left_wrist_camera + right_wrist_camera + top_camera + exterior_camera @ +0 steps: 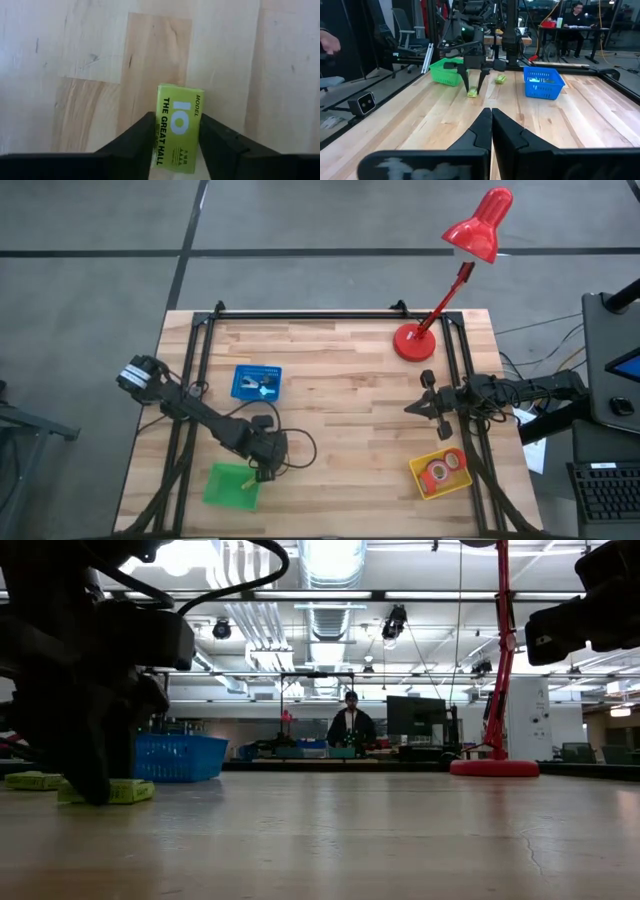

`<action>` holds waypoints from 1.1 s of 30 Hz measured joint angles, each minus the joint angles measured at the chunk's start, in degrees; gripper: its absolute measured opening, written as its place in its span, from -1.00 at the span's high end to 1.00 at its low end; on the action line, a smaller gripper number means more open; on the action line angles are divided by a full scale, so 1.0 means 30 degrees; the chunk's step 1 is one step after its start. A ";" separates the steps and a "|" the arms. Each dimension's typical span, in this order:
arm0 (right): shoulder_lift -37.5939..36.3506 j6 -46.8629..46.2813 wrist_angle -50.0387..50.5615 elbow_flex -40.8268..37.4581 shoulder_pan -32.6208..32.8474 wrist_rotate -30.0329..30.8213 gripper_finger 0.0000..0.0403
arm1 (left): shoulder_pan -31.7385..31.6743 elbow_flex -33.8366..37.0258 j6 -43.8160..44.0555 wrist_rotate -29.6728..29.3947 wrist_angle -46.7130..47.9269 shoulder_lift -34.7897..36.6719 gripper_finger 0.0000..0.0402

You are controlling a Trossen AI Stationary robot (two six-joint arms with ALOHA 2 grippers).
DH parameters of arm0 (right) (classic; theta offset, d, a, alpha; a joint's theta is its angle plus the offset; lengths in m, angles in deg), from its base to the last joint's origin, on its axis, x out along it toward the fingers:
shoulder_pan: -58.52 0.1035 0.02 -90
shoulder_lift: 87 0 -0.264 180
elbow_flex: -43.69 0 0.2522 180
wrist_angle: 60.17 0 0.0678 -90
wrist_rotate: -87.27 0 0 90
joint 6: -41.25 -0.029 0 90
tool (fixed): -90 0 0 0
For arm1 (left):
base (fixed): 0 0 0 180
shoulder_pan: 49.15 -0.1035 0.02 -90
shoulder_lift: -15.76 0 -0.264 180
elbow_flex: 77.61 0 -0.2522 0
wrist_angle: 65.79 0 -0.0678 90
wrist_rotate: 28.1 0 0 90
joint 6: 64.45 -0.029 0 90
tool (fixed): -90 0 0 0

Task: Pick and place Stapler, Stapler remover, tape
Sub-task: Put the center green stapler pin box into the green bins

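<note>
My left gripper [175, 140] points down at the table beside the green basket [230, 486], with a small yellow-green staple box [179, 127] between its fingers. The right wrist view shows that box [472, 92] lying on the wood under the left gripper [473, 82]. A second yellow-green box [500, 78] lies flat on the table behind it. Red tape rolls [440, 470] lie in the yellow basket [418, 480]. My right gripper [491, 115] is shut and holds nothing; it hovers by the table's right edge [420, 405]. My left gripper pinches the staple box by its two long sides [161, 125], one finger [142, 137] on each side. The fingers come from above, pointing down, and lie along the box. The box rests flat on the table [110, 790].
A blue basket [257, 382] with small items stands toward the far left. The red lamp's round base [414, 342] sits at the far right, with its shade leaning out past the far edge. Black frame rails run along the table's sides. A person sits in the room beyond [350, 725].
</note>
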 joint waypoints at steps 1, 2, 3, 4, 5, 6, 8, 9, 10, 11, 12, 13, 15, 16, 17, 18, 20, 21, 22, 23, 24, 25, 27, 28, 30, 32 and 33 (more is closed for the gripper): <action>0.0000 0.0007 0.0000 0.0000 0.0000 0.0000 0.96 | 0.0000 -0.0019 -0.0019 -0.0037 -0.0003 0.0096 0.31; 0.0000 0.0025 0.0004 0.0000 0.0004 0.0000 0.96 | -0.0008 -0.0050 -0.0041 -0.0119 0.0005 0.0149 0.36; 0.0000 0.0029 0.0000 0.0000 0.0007 0.0000 0.96 | -0.0029 -0.0108 -0.0077 -0.0143 -0.0012 0.0207 0.41; 0.0000 0.0015 0.0003 0.0000 0.0007 -0.0002 0.96 | -0.0032 -0.0168 -0.0184 -0.0168 -0.0035 0.0247 0.44; 0.0000 -0.0007 0.0007 0.0000 0.0007 0.0000 0.96 | -0.0036 -0.0226 -0.0309 -0.0213 -0.0056 0.0263 0.47; 0.0000 0.0000 0.0000 0.0000 0.0007 0.0000 0.96 | -0.0034 -0.0274 -0.0451 -0.0210 -0.0060 0.0270 0.48; 0.0000 0.0029 0.0000 0.0000 0.0007 0.0000 0.96 | -0.0029 -0.0398 -0.0549 -0.0219 -0.0014 0.0270 0.48; 0.0000 0.0013 0.0003 0.0000 0.0007 0.0000 0.96 | -0.0029 -0.0507 -0.0549 -0.0233 -0.0005 0.0270 0.46; 0.0000 -0.0007 0.0000 0.0000 0.0007 0.0000 0.96 | -0.0036 -0.0623 -0.0549 -0.0254 -0.0024 0.0278 0.42; 0.0000 -0.0007 0.0003 0.0000 0.0007 0.0000 0.96 | -0.0043 -0.0761 -0.0542 -0.0262 0.0044 0.0316 0.38; 0.0000 -0.0002 0.0001 0.0000 0.0007 0.0000 0.96 | -0.0044 -0.0930 -0.0542 -0.0166 0.0172 0.0385 0.34; 0.0000 0.0004 0.0002 0.0000 0.0007 0.0000 0.96 | -0.0036 -0.1111 -0.0523 0.0104 0.0299 0.0477 0.30; 0.0001 0.0020 0.0001 0.0000 0.0007 0.0000 0.96 | -0.0015 -0.1563 -0.0302 0.0765 0.0631 0.0676 0.26; 0.0007 -0.0007 0.0004 0.0000 0.0007 0.0000 0.96 | 0.0015 -0.1846 -0.0106 0.1135 0.0872 0.0798 0.26; 0.0000 -0.0007 0.0007 0.0000 0.0007 0.0000 0.96 | 0.0024 -0.2147 0.0120 0.1623 0.1152 0.0881 0.26; 0.0000 0.0000 0.0004 0.0000 0.0007 0.0000 0.96 | 0.0042 -0.2520 0.0434 0.2094 0.1638 0.0993 0.28; 0.0007 -0.0006 0.0000 0.0000 0.0007 0.0000 0.96 | 0.0119 -0.3128 0.1375 0.3158 0.2344 0.1240 0.34; 0.0005 -0.0010 0.0003 0.0000 0.0007 0.0000 0.96 | 0.0162 -0.3368 0.1863 0.3949 0.2548 0.1338 0.37; 0.0000 -0.0003 0.0000 0.0000 0.0007 0.0000 0.96 | 0.0262 -0.3514 0.2263 0.4656 0.2723 0.1438 0.40; 0.0003 0.0000 0.0003 0.0000 0.0007 -0.0002 0.96 | 0.0382 -0.3625 0.2682 0.5346 0.2970 0.1505 0.43; 0.0004 -0.0007 0.0004 0.0000 0.0007 0.0000 0.96 | 0.0542 -0.3710 0.3190 0.5854 0.3177 0.1590 0.45; -0.0015 -0.0007 0.0007 0.0000 0.0007 0.0000 0.96 | 0.0752 -0.3751 0.3905 0.6416 0.3281 0.1731 0.46; 0.0015 -0.0007 0.0007 0.0000 0.0007 0.0000 0.96 | 0.1189 -0.3742 0.5380 0.7679 0.3405 0.1963 0.45; -0.0012 -0.0007 0.0003 0.0000 0.0004 0.0000 0.96 | 0.1422 -0.3702 0.5895 0.8202 0.3444 0.2057 0.43; 0.0020 -0.0007 0.0007 0.0000 0.0007 0.0000 0.96 | 0.1938 -0.3666 0.7575 0.8917 0.4025 0.2172 0.37; 0.0000 -0.0007 0.0000 0.0000 0.0007 0.0000 0.96 | 0.2482 -0.3653 0.9121 0.8984 0.4876 0.2324 0.32; 0.0000 -0.0012 0.0007 0.0000 0.0007 0.0000 0.96 | 0.2712 -0.3653 0.9694 0.9004 0.5428 0.2377 0.31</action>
